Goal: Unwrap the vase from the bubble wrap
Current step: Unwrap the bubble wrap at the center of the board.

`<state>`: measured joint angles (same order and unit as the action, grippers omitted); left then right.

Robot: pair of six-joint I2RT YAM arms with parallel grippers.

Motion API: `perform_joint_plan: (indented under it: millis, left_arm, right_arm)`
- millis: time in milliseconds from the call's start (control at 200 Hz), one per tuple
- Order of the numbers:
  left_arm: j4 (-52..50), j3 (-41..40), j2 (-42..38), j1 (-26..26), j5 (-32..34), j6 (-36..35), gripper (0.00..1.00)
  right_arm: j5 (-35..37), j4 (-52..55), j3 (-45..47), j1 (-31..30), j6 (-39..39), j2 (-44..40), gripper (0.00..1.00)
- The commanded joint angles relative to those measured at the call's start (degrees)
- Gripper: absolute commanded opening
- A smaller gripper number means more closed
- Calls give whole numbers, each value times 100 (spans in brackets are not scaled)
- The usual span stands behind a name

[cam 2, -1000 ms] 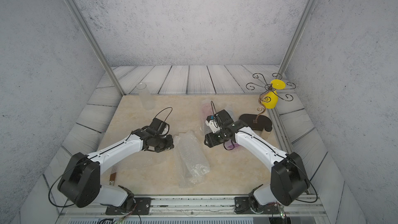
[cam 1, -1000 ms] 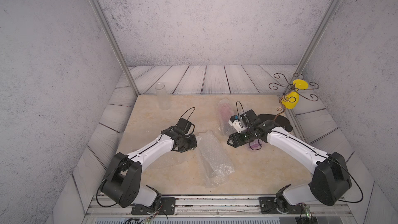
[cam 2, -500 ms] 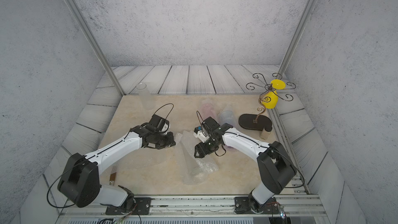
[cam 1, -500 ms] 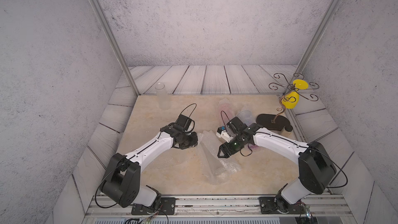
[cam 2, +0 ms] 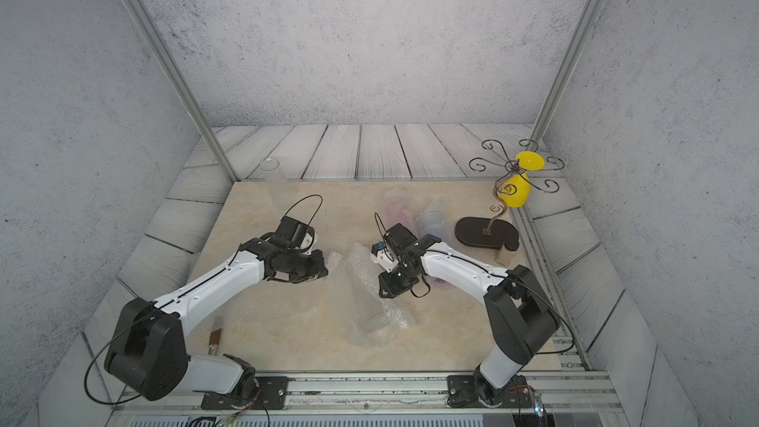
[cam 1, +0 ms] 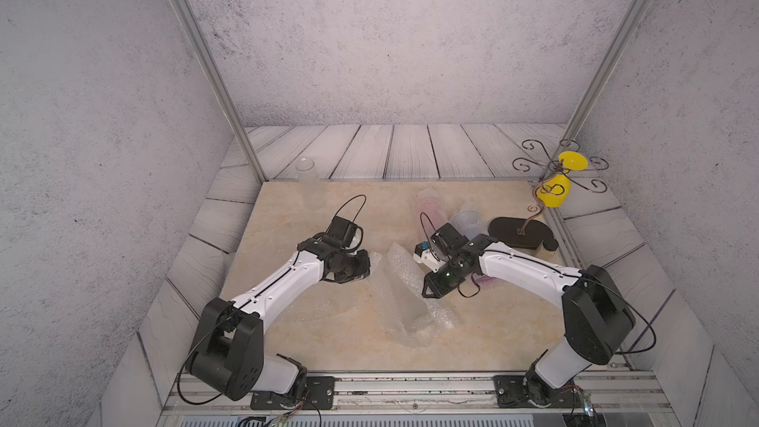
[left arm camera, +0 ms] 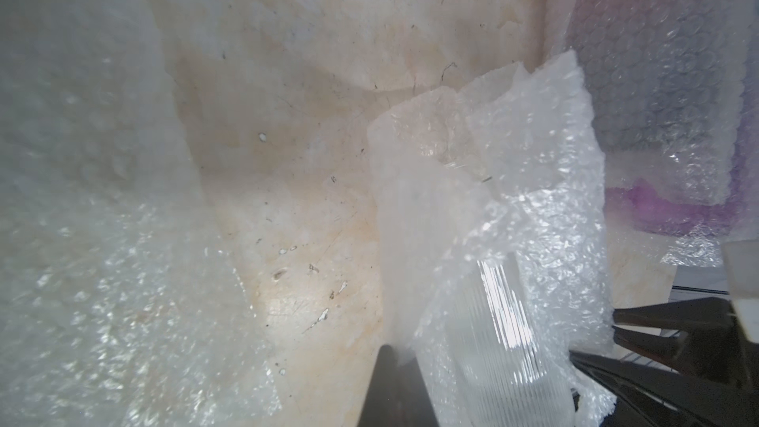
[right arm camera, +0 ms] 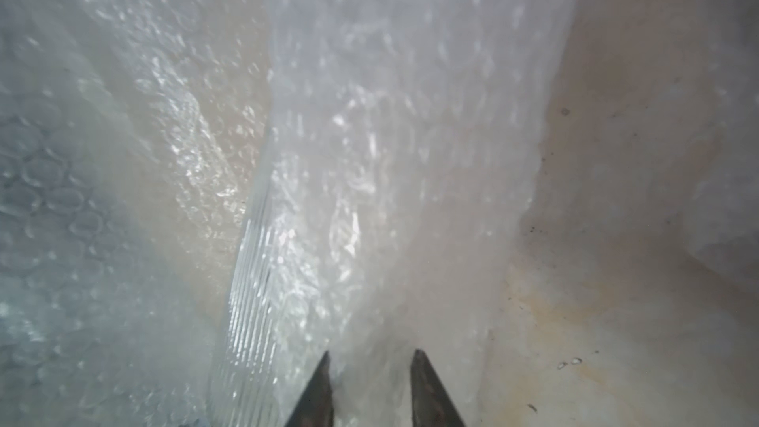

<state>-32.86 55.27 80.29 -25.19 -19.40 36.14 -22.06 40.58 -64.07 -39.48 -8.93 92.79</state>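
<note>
Crinkled clear bubble wrap lies mid-table, loosely round a clear ribbed vase that lies on its side. My left gripper is at the wrap's left edge. In the left wrist view it is shut on a corner of the sheet, which stands up from the table. My right gripper reaches down on the wrap's right side. In the right wrist view it has its tips a narrow gap apart, with a fold of wrap between them beside the vase.
Behind the right arm lie a pink wrapped bundle and a bluish one. A tall clear glass stands back left. A black stand base with wire curls and yellow cups is back right. A brush lies front left.
The right arm has swung from the pink bundle to the front and left, down onto the central wrap. The left gripper has kept its hold while the sheet rose and bunched.
</note>
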Motion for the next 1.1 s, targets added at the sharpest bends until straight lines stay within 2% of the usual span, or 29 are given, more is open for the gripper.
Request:
perform_joint_plan:
  millis: [0, 235, 410, 640, 766, 886, 911, 971, 1056, 1096]
  left_arm:
    - [-165, 100, -144, 182, 123, -214, 0]
    - [-212, 46, -37, 520, 318, -425, 0]
    - [-404, 189, 190, 762, 586, -688, 0]
    - [-668, 419, 407, 961, 964, -938, 0]
    - [-712, 522, 534, 982, 1140, -998, 0]
    - [-828, 691, 684, 981, 1218, -1039, 0]
    - [-863, 720, 692, 981, 1248, -1041, 3]
    - [-976, 796, 685, 981, 1355, -1050, 17]
    - [-1266, 977, 628, 981, 1596, -1061, 40]
    - [-1428, 1073, 546, 979, 1725, -1065, 56]
  right_arm:
    - [232, 161, -38, -19, 31, 8, 22]
    - [317, 160, 52, -1, 10, -182, 5]
    - [469, 211, 84, 61, -28, -185, 0]
    - [509, 258, 250, 272, -130, -26, 3]
    - [423, 205, 361, 421, -188, 44, 10]
    - [397, 219, 339, 460, -197, 89, 21]
    - [407, 229, 330, 457, -197, 79, 24]
    - [446, 257, 300, 459, -197, 32, 31]
    - [555, 345, 232, 460, -172, -71, 39]
    - [618, 424, 169, 458, -154, -125, 43]
